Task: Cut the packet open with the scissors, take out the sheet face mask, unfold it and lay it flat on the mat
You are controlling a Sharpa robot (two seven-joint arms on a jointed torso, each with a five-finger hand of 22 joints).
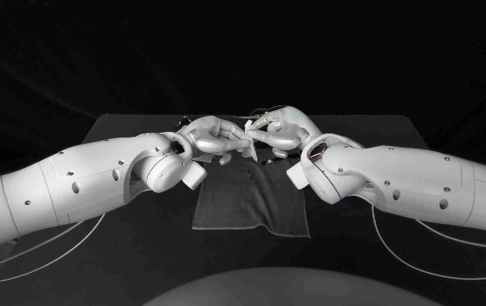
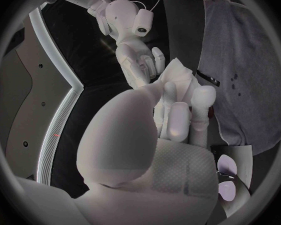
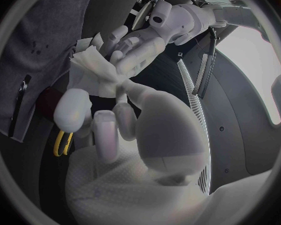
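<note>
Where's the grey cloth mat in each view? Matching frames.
Head view: grey cloth mat runs from under the left hand and right hand toward the robot.
Left wrist view: mat beyond the white crumpled sheet mask.
Right wrist view: mat beyond that mask.
Shared landmark: the mask, gripped by both hands.

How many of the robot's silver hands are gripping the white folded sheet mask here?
2. The left hand and the right hand both grip the white folded sheet mask, meeting above the far end of the grey cloth mat.
</note>
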